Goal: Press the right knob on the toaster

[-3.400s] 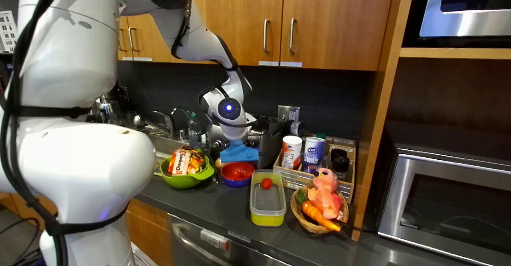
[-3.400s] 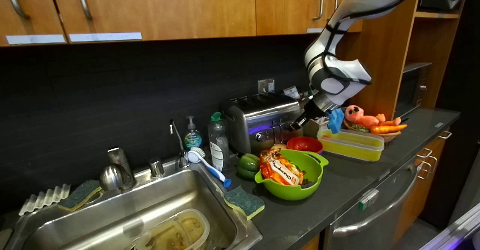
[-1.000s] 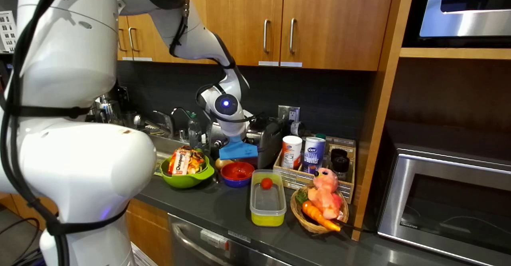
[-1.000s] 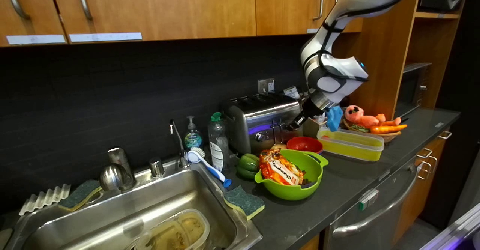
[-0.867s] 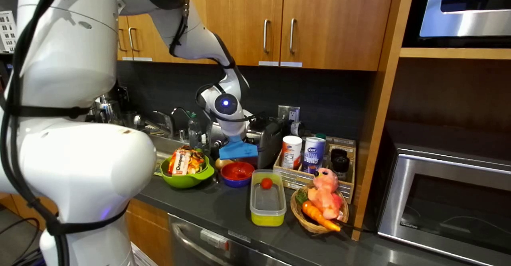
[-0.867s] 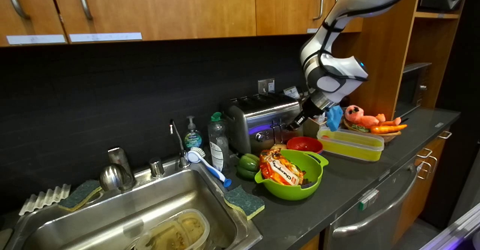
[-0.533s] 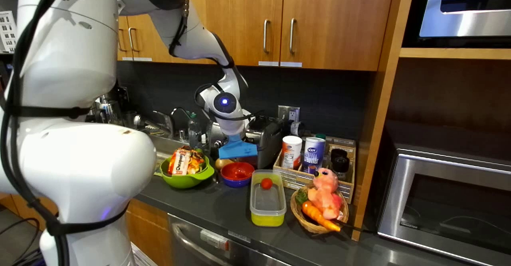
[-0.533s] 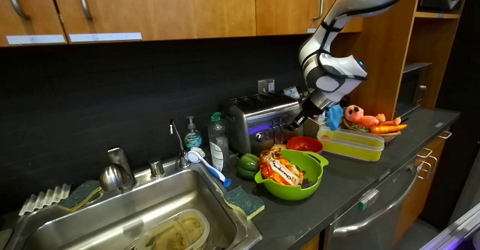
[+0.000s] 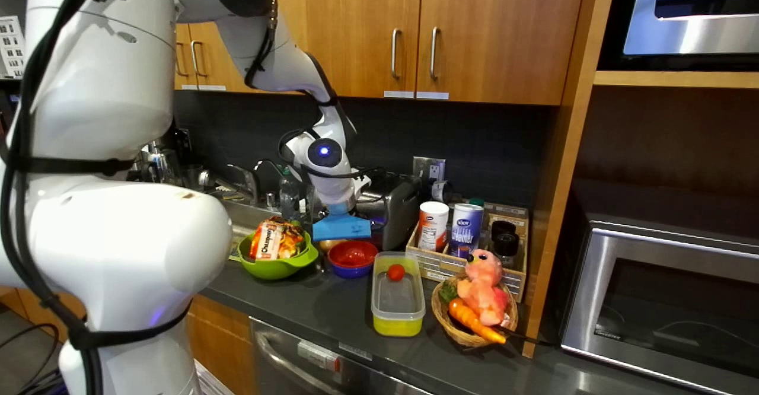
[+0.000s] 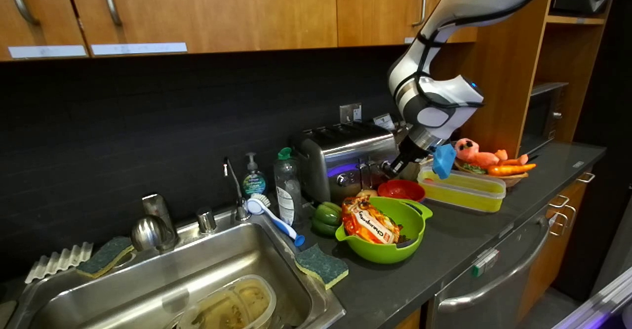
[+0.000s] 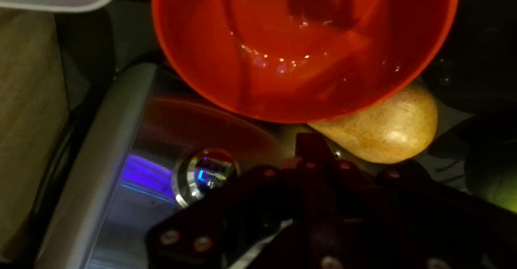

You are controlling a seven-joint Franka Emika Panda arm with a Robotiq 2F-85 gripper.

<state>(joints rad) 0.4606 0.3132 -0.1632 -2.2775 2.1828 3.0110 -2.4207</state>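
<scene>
The toaster is a shiny silver box with a dark slotted top, standing on the counter against the dark wall. It is partly hidden behind the arm in an exterior view. Its right knob is round and chrome, just left of the fingers in the wrist view. A left knob and two dark levers show on the front. My gripper is black and shut with nothing between the fingers. Its tips point at the toaster's right front, close to the right knob; contact cannot be told.
A red bowl and a tan rounded object lie just in front of the toaster. A green bowl, a lidless yellow container and a box of canisters stand nearby. A bottle stands left of the toaster.
The arm has shifted left in an exterior view. In an exterior view the fingertips have moved slightly right and down, and the right knob now shows beside them. The gripper stays shut.
</scene>
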